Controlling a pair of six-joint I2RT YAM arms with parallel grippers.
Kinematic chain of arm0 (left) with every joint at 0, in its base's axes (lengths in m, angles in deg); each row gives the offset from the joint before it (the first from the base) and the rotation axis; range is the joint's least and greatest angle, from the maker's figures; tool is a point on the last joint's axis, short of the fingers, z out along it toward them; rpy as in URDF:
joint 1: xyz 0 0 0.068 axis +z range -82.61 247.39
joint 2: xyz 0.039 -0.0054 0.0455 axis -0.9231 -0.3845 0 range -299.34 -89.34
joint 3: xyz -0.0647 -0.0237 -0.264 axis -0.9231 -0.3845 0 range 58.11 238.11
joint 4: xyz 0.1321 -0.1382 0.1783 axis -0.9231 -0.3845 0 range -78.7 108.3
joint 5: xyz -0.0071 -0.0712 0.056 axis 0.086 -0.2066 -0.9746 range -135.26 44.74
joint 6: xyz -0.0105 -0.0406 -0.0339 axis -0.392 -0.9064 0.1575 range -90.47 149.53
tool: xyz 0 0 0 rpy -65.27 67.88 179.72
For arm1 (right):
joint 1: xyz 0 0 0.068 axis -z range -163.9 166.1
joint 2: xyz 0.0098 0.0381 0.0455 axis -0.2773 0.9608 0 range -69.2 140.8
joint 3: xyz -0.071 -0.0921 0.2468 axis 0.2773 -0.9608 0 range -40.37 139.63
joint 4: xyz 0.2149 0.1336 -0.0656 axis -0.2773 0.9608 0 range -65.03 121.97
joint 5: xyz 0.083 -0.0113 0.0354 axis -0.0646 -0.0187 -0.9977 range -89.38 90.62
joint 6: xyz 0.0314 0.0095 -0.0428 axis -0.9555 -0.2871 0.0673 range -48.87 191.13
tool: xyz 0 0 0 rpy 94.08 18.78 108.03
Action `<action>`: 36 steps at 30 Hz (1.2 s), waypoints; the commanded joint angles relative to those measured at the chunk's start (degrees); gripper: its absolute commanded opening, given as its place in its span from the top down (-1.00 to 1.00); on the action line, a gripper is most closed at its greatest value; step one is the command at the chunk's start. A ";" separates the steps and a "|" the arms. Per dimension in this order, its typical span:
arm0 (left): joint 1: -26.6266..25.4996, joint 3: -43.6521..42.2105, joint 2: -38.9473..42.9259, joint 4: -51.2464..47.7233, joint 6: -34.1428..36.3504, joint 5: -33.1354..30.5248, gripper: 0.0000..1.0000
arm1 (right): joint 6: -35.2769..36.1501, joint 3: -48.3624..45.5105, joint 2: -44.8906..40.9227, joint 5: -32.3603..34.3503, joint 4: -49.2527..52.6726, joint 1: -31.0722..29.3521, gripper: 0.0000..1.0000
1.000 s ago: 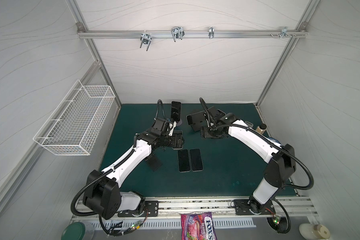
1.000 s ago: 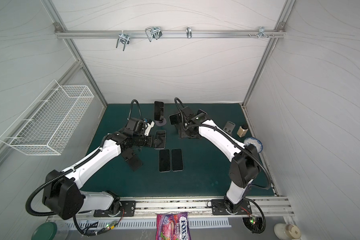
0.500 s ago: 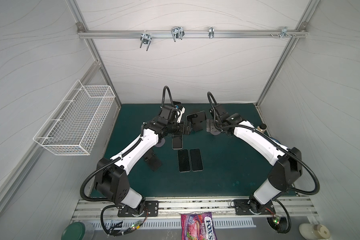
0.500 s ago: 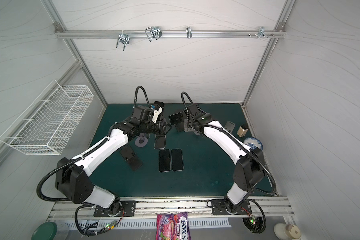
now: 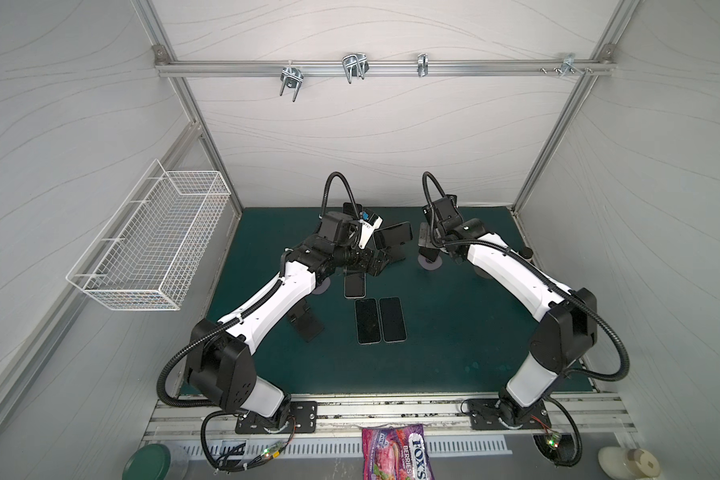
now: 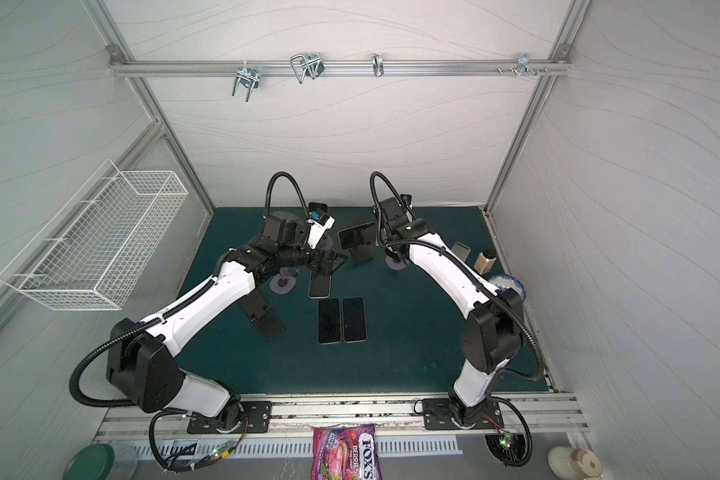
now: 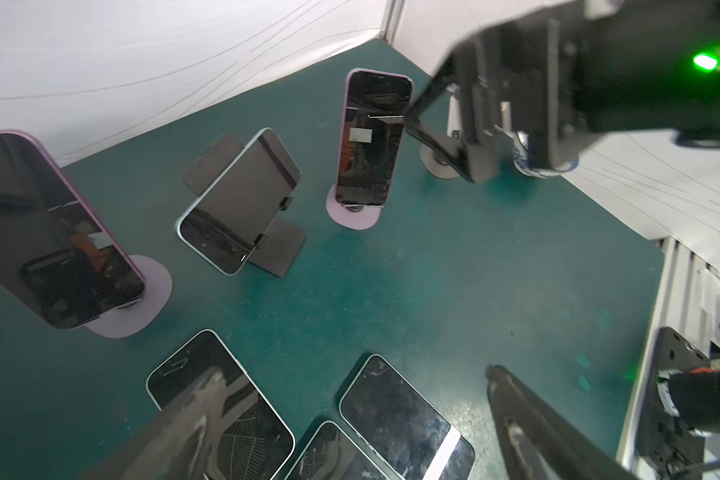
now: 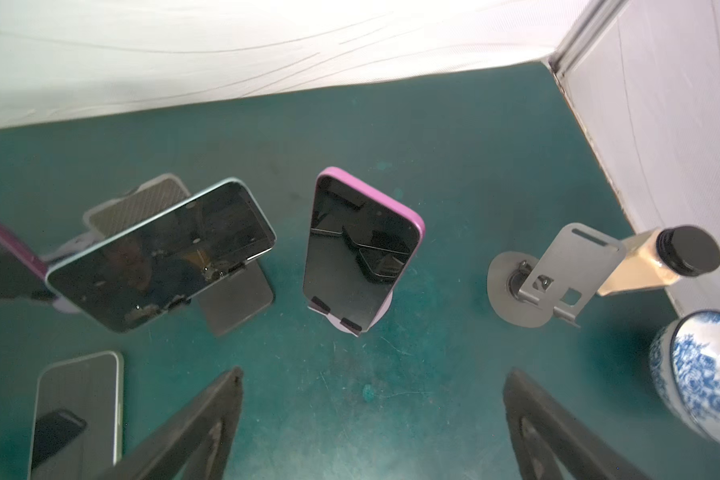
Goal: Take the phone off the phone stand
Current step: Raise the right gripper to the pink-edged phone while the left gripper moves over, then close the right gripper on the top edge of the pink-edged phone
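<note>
Status: hovering over tabletop (image 8: 454, 166) with left claw (image 7: 352, 372) and right claw (image 8: 373, 374) both spread wide, empty; aiming right claw at pink-cased phone (image 8: 362, 249), propped upright on lilac stand (image 8: 385, 311) by two bottom lips.

- Pink-cased phone (image 8: 358, 249): glossy black glass screen, mirror-like; smooth matt pink case.
- Empty phone stand (image 8: 570, 266): matt grey metal, by its look.
- Table mat (image 8: 454, 166): matt teal, scuffed and scratched.
- Bowl (image 8: 699, 374): glossy glazed ceramic, blue-and-white.
- Wire basket (image 5: 150, 245): white coated wire.
- Candy bag (image 5: 395, 453): shiny plastic film.
</note>
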 commanded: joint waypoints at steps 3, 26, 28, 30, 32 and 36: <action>-0.09 0.35 1.92 0.61 2.67 1.93 -0.98 | -8.01 4.77 3.78 1.99 2.37 0.10 -0.98; -1.00 -9.82 -0.52 15.69 5.95 7.74 -0.98 | -15.27 14.19 16.67 6.00 4.34 2.65 -0.92; -1.09 -9.24 -0.84 15.02 5.73 7.30 -0.98 | -15.25 14.23 17.20 5.50 3.67 2.69 -0.91; -1.22 -8.87 -1.19 14.27 5.95 7.30 -0.98 | -15.20 14.23 17.54 5.08 2.89 2.74 -0.89; -1.45 -8.66 -1.33 13.90 6.01 7.19 -0.98 | -15.10 14.37 17.84 4.88 2.26 2.82 -0.89; -1.65 -8.40 -1.51 13.67 5.77 6.83 -0.98 | -15.17 15.53 19.16 5.00 2.11 3.00 -0.87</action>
